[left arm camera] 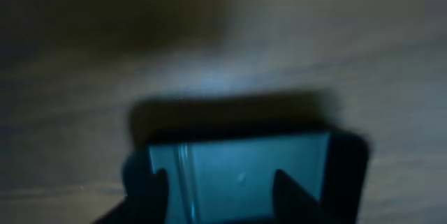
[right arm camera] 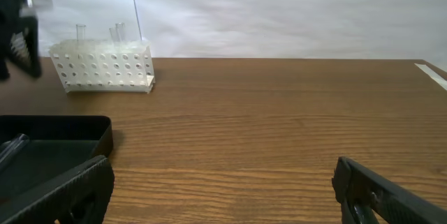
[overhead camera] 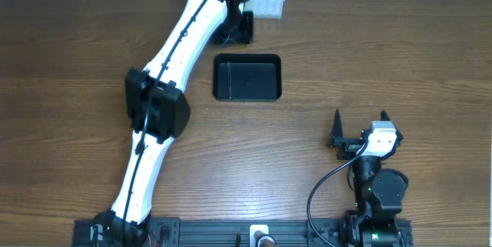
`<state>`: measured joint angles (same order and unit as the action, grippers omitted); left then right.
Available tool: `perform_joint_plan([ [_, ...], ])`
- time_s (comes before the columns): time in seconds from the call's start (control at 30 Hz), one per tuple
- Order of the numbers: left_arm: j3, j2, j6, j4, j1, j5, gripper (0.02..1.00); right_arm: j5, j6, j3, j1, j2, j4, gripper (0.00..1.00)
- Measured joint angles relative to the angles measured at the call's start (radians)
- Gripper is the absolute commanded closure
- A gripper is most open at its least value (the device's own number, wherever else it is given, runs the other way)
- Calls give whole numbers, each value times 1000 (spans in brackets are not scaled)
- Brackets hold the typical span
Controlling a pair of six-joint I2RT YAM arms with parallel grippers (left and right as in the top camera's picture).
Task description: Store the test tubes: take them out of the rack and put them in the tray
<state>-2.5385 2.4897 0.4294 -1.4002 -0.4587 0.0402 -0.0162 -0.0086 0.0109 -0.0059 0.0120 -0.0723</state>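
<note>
Tray [left arm camera: 349,162] seemingly beneath left gripper [left arm camera: 222,189]

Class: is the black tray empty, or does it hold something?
Not empty: one clear test tube lies inside the tray, near one side wall.

Wooden table [overhead camera: 400,39] — white backdrop [right arm camera: 293,15] rising behind its far edge.

Top camera hangs overhead and looks straight down on the table [overhead camera: 77,62], far enough off that I get the whole work area in frame. Left wrist camera points downward, close over the tray [left arm camera: 265,161]. Right wrist camera sits low near the table, facing level across it toward the rack [right arm camera: 105,70], well apart from it. All three views share the tray. Top and right wrist also share the rack.
</note>
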Motion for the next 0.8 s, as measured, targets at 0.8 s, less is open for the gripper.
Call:
perform_joint_plan([
  [0.8, -20, 10, -168, 642, 68, -255, 242, 0, 0, 0, 0, 0, 0, 9],
])
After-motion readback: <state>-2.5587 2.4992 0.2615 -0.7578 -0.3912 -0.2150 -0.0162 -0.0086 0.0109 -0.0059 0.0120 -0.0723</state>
